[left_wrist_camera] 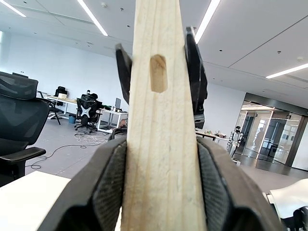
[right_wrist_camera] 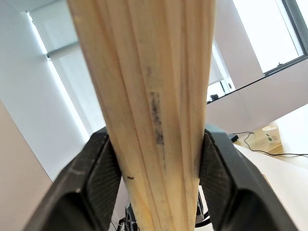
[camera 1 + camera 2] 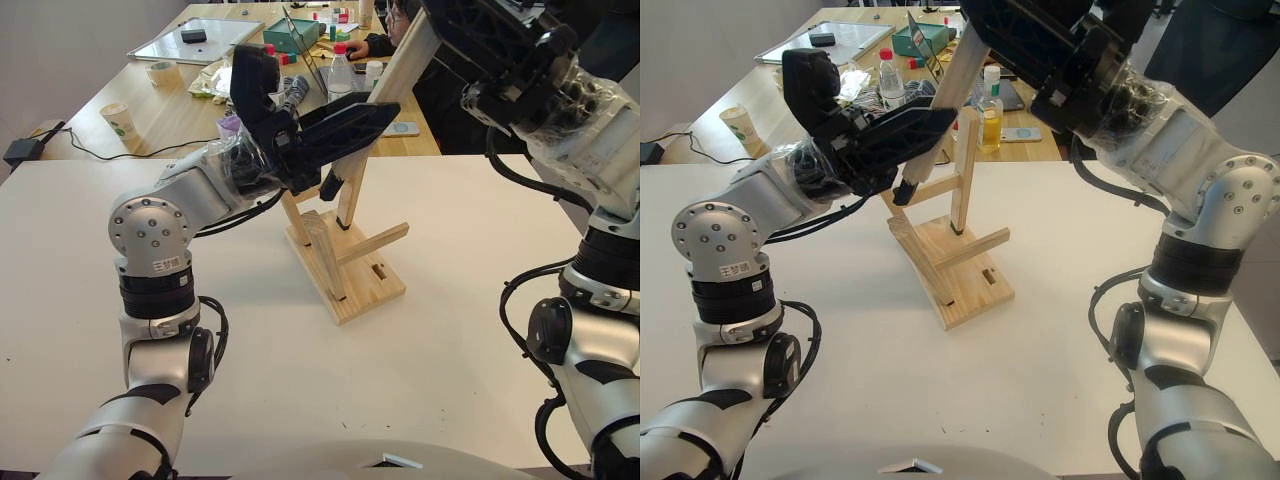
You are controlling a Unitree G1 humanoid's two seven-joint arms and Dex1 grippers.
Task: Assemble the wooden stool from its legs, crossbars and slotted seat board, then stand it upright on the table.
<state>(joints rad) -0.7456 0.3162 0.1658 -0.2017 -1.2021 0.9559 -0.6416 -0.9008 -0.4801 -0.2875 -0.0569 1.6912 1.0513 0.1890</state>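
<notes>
Wooden leg [image 2: 154, 96] clamped tight between black jaws.

Silver arms [image 3: 196, 182] bear black cables [image 3: 219, 325], screw-ringed elbows [image 3: 150, 232].

Bare white surface [image 3: 430, 380] lies open at 3, 6 and 9 o'clock of the seat board [image 3: 355, 290]. Over the board, standing legs [image 3: 961, 190] and crossbars [image 3: 975, 245] block entry. At 12 o'clock the left pincer [image 3: 358, 148] and right pincer [image 3: 985, 28] clamp one slanted leg [image 3: 405, 65] overhead.
</notes>
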